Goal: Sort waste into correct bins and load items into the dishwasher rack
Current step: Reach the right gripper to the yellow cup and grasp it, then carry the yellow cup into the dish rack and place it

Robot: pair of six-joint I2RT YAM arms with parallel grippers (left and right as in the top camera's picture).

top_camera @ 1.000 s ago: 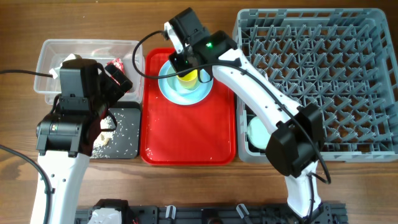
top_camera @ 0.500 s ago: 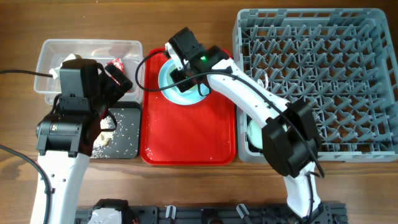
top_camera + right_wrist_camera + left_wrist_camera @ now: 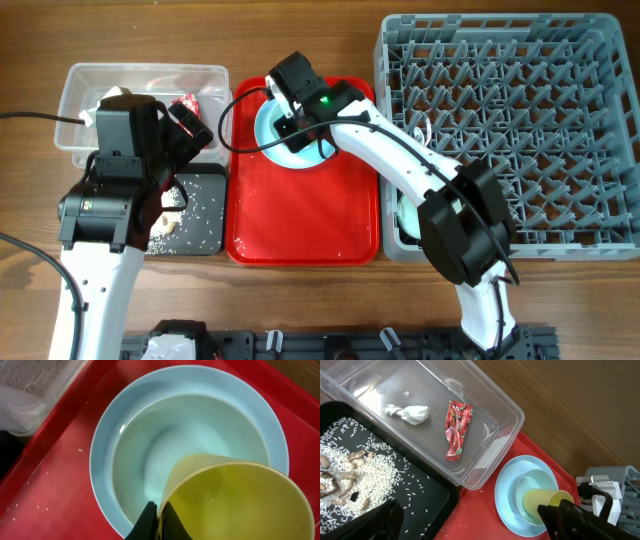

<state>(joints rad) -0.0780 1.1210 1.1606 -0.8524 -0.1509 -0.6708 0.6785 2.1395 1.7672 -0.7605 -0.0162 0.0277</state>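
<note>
My right gripper [image 3: 160, 521] is shut on the rim of the small yellow cup [image 3: 235, 500], one finger inside and one outside. The cup [image 3: 547, 502] lies tilted in a pale bowl [image 3: 165, 445], which sits on the light blue plate [image 3: 100, 460] on the red tray [image 3: 300, 220]. My left gripper [image 3: 480, 525] hangs open and holds nothing, over the corner of the clear tub by the black tray [image 3: 420, 495]. In the clear tub [image 3: 520, 410] lie the red wrapper [image 3: 456, 430] and the white tissue wad [image 3: 410, 413]. Rice scraps [image 3: 365, 475] cover the black tray.
The grey dishwasher rack [image 3: 520, 100] fills the right side, with a pale bowl [image 3: 412, 215] at its near left corner. A few rice grains lie on the red tray. My right arm crosses from the rack's front corner to the plate.
The right arm has shifted down over the plate and now hides the cup in the overhead view. The left arm has not moved.
</note>
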